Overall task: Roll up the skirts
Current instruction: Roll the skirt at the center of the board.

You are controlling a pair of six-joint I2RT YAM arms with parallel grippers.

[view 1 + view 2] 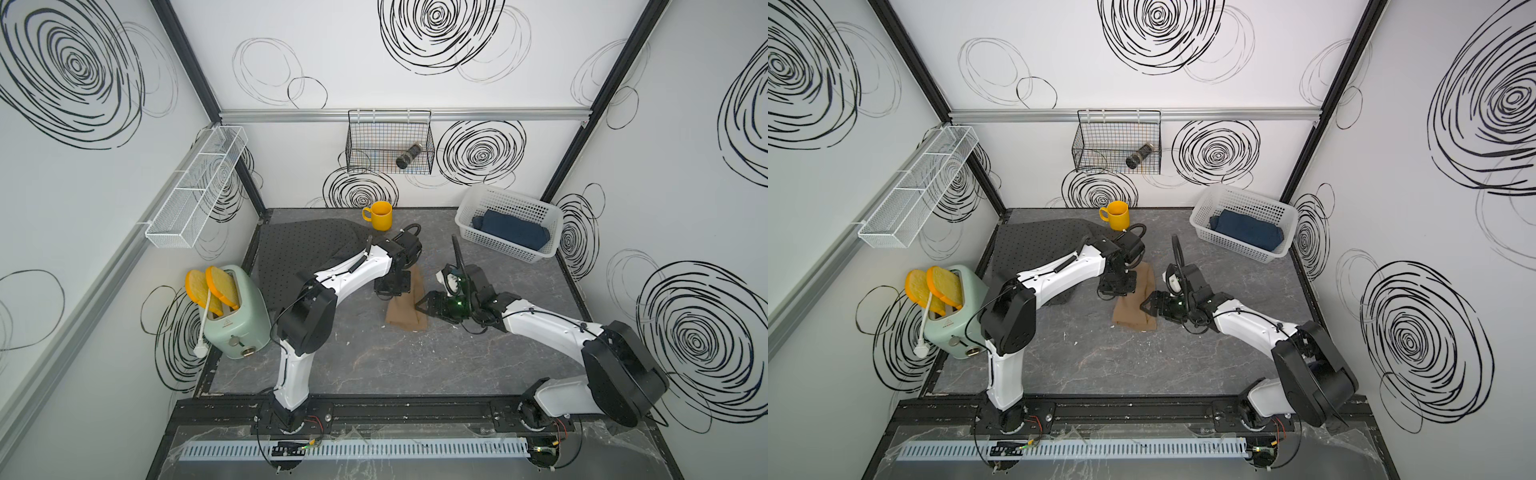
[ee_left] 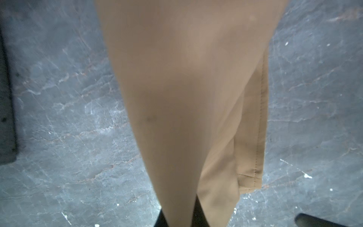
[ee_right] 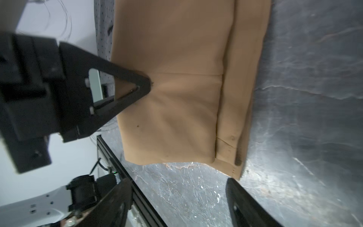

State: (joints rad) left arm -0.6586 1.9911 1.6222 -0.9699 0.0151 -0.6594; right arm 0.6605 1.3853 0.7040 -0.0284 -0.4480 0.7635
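Tan skirt point(image 1: 404, 321) was laid mid desk point(image 1: 374, 365), folded narrow; one edge was pinched by the shut left gripper point(image 3: 150, 84), probably as an anchor. Right gripper point(image 3: 178, 181) was held wide beside it, likely for rolling.

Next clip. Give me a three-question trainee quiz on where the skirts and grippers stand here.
1. True or false: the blue denim skirt lies inside the white basket.
2. Which gripper is shut on the tan skirt? A) left gripper B) right gripper C) neither
3. Fill in: the dotted grey skirt lies spread ___ on the table, not yet rolled.
Key: 1 true; 2 A; 3 flat.
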